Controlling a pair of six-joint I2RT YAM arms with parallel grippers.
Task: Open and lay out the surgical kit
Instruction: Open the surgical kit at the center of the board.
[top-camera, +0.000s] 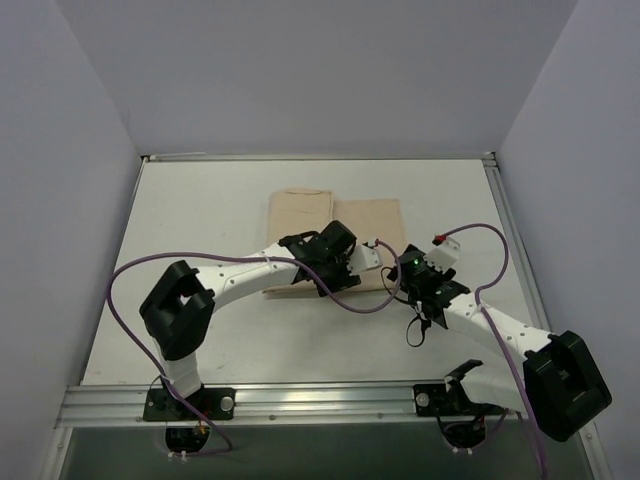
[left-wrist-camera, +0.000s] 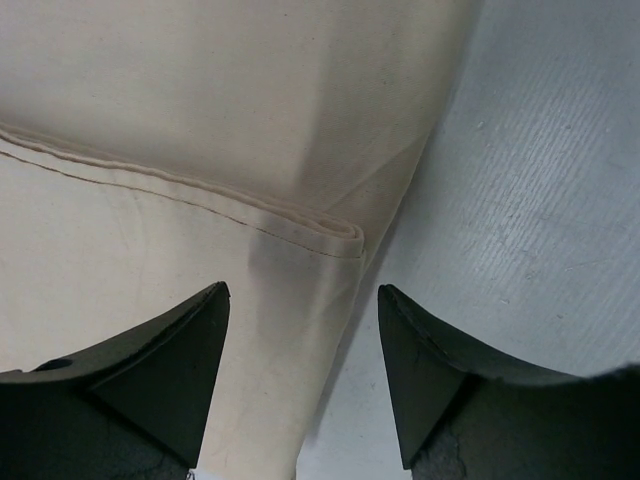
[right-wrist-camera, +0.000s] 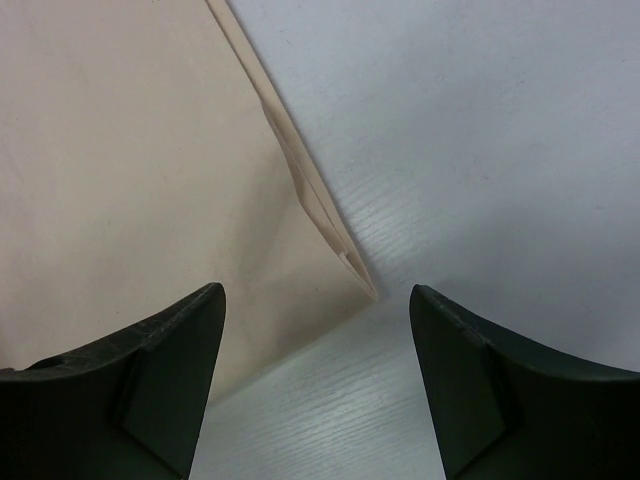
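Both pincers are hovering spread and empty over the beige cloth wrap (top-camera: 300, 215), which is lying folded (contents hidden) near the table's (top-camera: 200, 220) middle, the left gripper (left-wrist-camera: 302, 287) facing a hemmed flap (left-wrist-camera: 200, 195) and the right gripper (right-wrist-camera: 316, 288) facing the wrap's corner, likely seeking edges to unfold.

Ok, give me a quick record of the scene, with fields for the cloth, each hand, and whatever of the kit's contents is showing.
cloth: beige cloth wrap, folded, lying flat on the table
left hand: open, above an edge of the cloth near a stitched hem, holding nothing
right hand: open, above a corner of the cloth, holding nothing
contents: none in view, no tray or tools showing
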